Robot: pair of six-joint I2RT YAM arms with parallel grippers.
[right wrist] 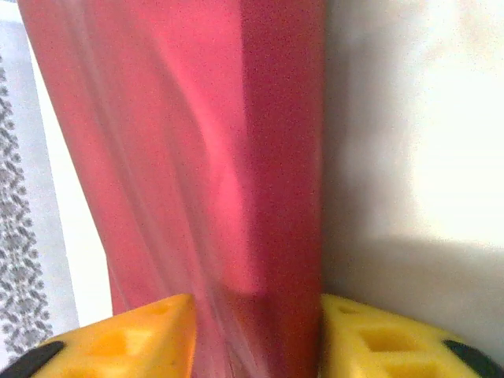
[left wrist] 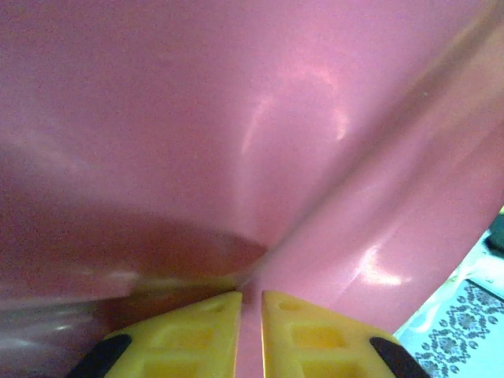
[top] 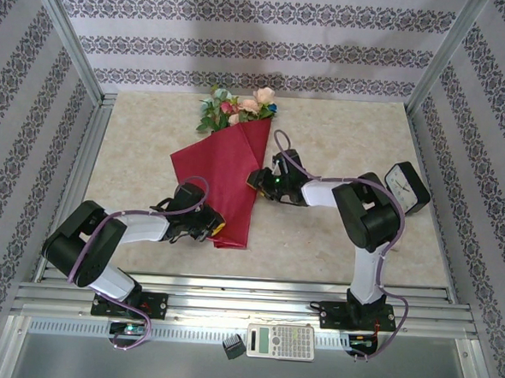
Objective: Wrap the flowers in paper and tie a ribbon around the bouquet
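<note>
The crimson paper (top: 223, 174) lies folded lengthwise over the flowers (top: 237, 108), whose pink, peach and teal blooms stick out at its far end. My left gripper (top: 207, 228) sits at the paper's near, narrow end. In the left wrist view its yellow jaws (left wrist: 252, 296) are nearly together, pinching a fold of the shiny paper (left wrist: 236, 118). My right gripper (top: 258, 180) is at the paper's right edge. Its jaws (right wrist: 256, 305) stand wider, opening around the paper's folded edge (right wrist: 236, 157). The ribbon is out of view.
A small clock (top: 407, 188) stands at the table's right side behind the right arm. A calculator (top: 282, 341) and a small black object (top: 233, 347) lie on the front rail. Metal frame posts and patterned walls enclose the beige tabletop (top: 143, 148).
</note>
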